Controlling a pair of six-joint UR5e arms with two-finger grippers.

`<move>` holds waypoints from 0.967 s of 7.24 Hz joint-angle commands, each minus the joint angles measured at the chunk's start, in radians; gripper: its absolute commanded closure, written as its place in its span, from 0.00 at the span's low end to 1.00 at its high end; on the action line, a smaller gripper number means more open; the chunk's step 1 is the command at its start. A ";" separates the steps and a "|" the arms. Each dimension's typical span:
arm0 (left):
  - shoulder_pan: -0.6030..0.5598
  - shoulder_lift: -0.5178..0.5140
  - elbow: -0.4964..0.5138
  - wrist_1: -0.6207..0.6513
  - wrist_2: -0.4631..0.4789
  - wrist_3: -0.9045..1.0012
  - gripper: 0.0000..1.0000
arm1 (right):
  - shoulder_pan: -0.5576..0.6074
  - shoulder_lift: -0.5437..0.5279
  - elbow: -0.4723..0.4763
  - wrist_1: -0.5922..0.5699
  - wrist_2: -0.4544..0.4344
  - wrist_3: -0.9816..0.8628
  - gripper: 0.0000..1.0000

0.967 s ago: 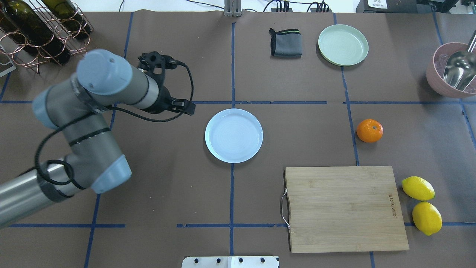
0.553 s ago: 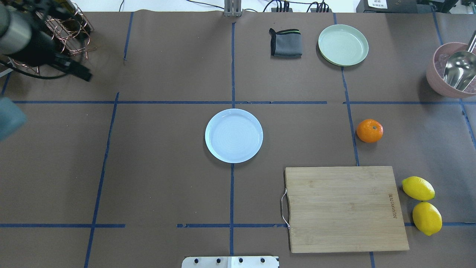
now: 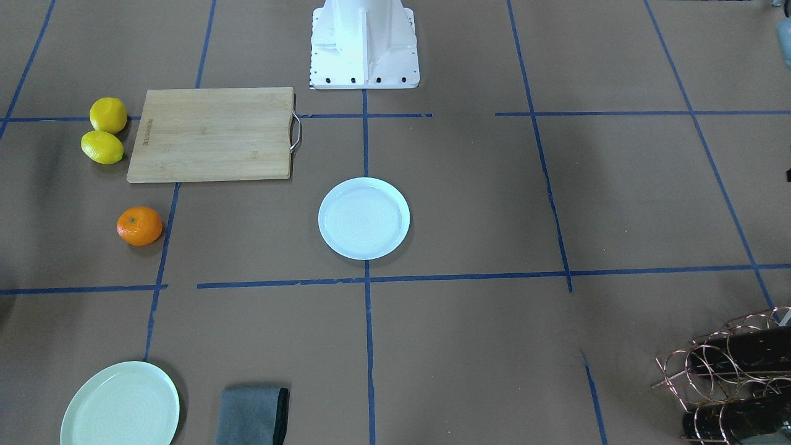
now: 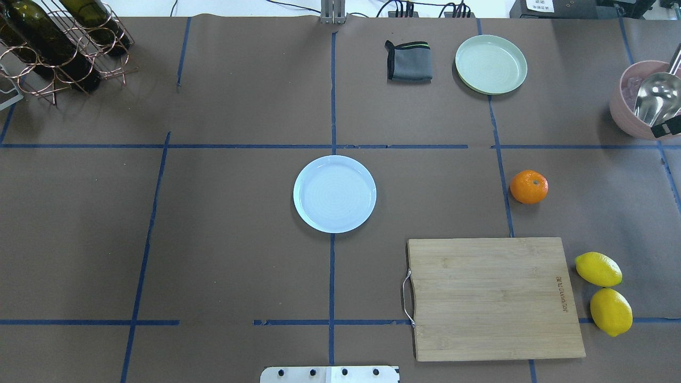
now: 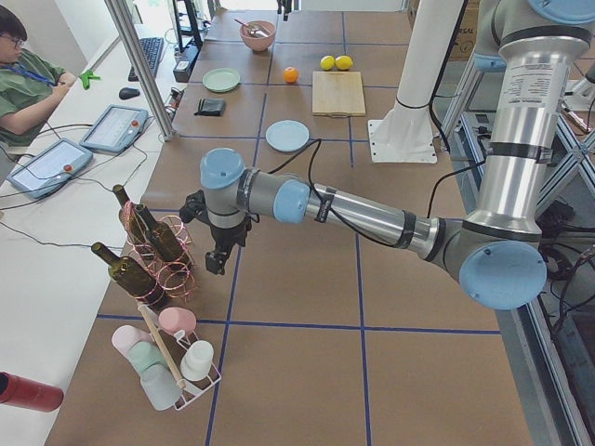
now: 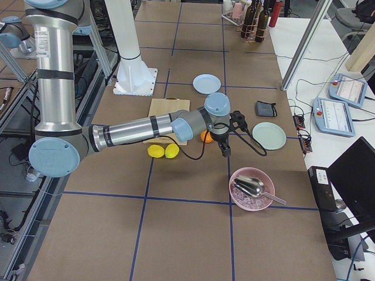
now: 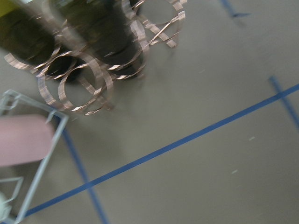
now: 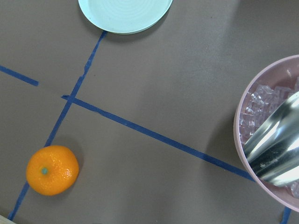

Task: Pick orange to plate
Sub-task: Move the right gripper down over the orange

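Note:
The orange (image 4: 529, 186) lies on the brown table to the right of the bluish-white plate (image 4: 334, 193), which is bare and sits at the table's middle. In the exterior right view my right gripper (image 6: 225, 152) hangs above the table between the orange (image 6: 204, 137) and the pink bowl; it is open. Its wrist view shows the orange (image 8: 52, 170) at lower left, with no fingers in view. My left gripper (image 5: 215, 263) hovers beside the wine rack, far from the plate (image 5: 287, 136), open.
A wooden cutting board (image 4: 495, 298) lies in front of the orange, with two lemons (image 4: 598, 269) at its right. A pale green plate (image 4: 490, 64) and grey cloth (image 4: 408, 61) sit at the back. The pink bowl (image 4: 620, 106) holds ice and a scoop. The wine rack (image 4: 58, 48) fills the back left corner.
My left arm swept from beside the plate to the far left and has left the overhead view. A small black part has appeared at the right edge by the pink bowl.

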 commanded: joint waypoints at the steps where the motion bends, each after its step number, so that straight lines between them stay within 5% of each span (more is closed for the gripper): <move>1: -0.104 0.121 0.035 0.025 -0.003 0.075 0.00 | -0.034 0.059 0.035 -0.113 -0.015 0.020 0.00; 3: -0.103 0.157 -0.005 0.020 -0.001 0.070 0.00 | -0.227 0.081 0.057 -0.092 -0.148 0.273 0.00; 5: -0.101 0.155 -0.005 0.019 0.002 0.069 0.00 | -0.407 0.081 0.028 0.056 -0.321 0.512 0.00; 7: -0.101 0.157 -0.010 0.019 0.000 0.069 0.00 | -0.496 0.098 0.022 0.062 -0.415 0.583 0.00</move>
